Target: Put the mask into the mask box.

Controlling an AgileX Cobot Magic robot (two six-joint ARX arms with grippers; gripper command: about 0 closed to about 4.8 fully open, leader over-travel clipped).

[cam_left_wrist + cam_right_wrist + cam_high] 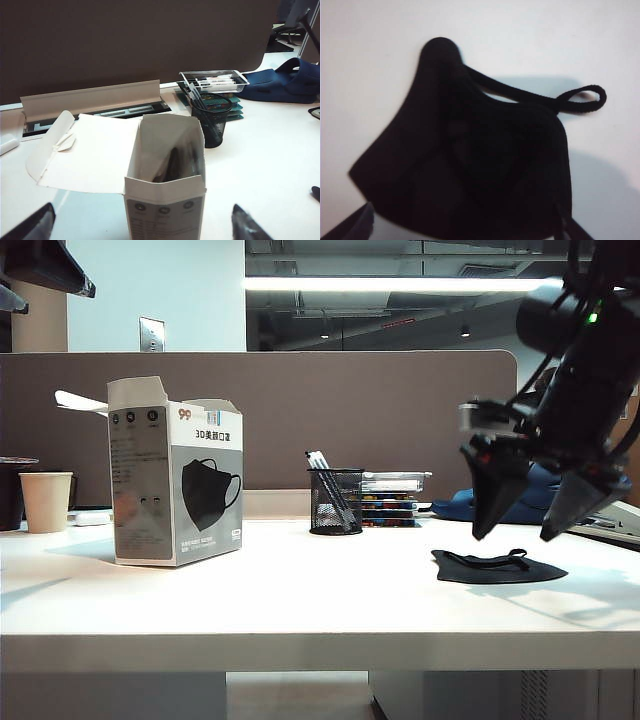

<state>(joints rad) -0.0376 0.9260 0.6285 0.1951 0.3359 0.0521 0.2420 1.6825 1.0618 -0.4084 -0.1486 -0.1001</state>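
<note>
While the mask [497,567] lies flat on the tabletop [300,600] at the right side of the exterior view, the right hand [533,502] hangs just above it, fingers spread wide and pointing down, holding nothing. In the right wrist view the mask [470,160] fills most of the picture between the two fingertips [355,225], so it sits straight below that hand. Its long axis runs across the tabletop, roughly side to side in the exterior view, with one ear loop [580,97] trailing out past the fabric edge. This arm is clearly the nearer one; a short drop looks like all that the pick-up needs.

Well apart to the left stands the box [175,480], upright, top flaps open. The left hand [145,225] hovers above and in front of it, fingers likewise apart and empty, looking down into the open mouth [167,157], where something dark already shows.

Between mask and box the tabletop is bare along the front edge; a mesh pen cup [335,501] stands farther back, so a carry across the front should pass clear. The mask lies near the front edge, and thin fabric flat on a hard surface may slip a pinch.
</note>
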